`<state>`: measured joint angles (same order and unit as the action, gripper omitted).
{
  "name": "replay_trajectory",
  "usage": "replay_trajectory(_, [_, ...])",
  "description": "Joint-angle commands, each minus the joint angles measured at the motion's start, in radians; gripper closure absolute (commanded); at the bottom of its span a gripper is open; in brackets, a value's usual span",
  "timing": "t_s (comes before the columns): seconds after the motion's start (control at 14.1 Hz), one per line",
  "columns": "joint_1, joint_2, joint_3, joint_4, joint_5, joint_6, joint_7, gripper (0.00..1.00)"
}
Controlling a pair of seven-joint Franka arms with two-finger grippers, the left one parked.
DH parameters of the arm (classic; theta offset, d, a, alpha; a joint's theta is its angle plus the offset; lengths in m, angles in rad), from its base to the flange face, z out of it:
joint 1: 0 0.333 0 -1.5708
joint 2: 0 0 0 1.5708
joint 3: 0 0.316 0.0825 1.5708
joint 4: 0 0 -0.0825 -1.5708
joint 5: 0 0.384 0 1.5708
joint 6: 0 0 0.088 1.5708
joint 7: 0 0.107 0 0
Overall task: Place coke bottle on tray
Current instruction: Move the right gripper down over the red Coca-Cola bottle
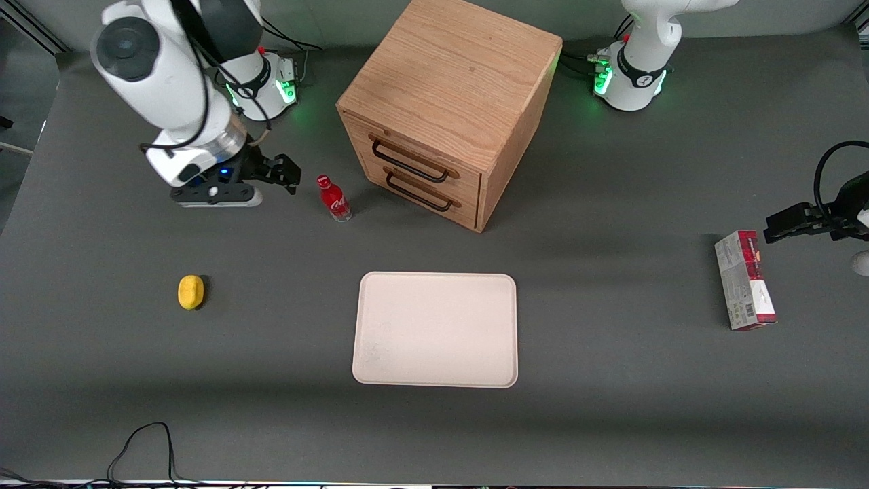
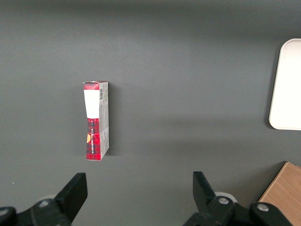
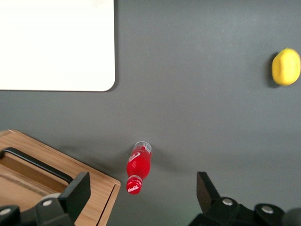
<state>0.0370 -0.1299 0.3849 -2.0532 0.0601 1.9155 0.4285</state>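
The bottle [image 1: 333, 198] stands upright on the worktop [image 1: 611, 407], red cap up, so its long axis is vertical. It sits just in front of the cabinet [image 1: 448, 109], near the end of the 2 drawer fronts, and farther from the front camera than the tray [image 1: 436, 329], which lies flat and bare near the middle of the worktop.

The gripper [image 1: 282, 173] hovers beside the bottle, toward the working arm's end of the worktop and at about the same depth from the front camera. In the wrist view the 2 fingers [image 3: 77, 195] are spread wide with nothing between them, and the bottle [image 3: 138, 165] shows between their tips, closer to the one by the cabinet [image 3: 42, 183].

The grasp, I judge, turns on a short sideways shift toward the cabinet and a descent, so the fingers straddle the red label.

A lemon [image 1: 191, 292] lies well apart, nearer the front camera.
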Motion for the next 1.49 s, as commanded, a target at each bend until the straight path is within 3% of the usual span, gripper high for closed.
replay_trajectory(0.0, [0.021,-0.111,0.028,-0.221,0.070,0.169,0.007,0.00])
replay_trajectory(0.5, [0.037,-0.088,0.127,-0.507,0.092,0.554,0.036,0.00])
replay_trajectory(0.99, [0.043,-0.016,0.129,-0.541,0.092,0.626,0.038,0.01])
replay_trajectory(1.06, [0.043,-0.014,0.129,-0.541,0.092,0.631,0.041,0.12])
replay_trajectory(1.2, [0.043,-0.014,0.134,-0.541,0.092,0.631,0.058,0.62])
replay_trajectory(1.35, [0.043,-0.008,0.143,-0.539,0.092,0.626,0.076,0.99])
replay_trajectory(1.42, [0.043,-0.007,0.146,-0.538,0.092,0.625,0.088,1.00])
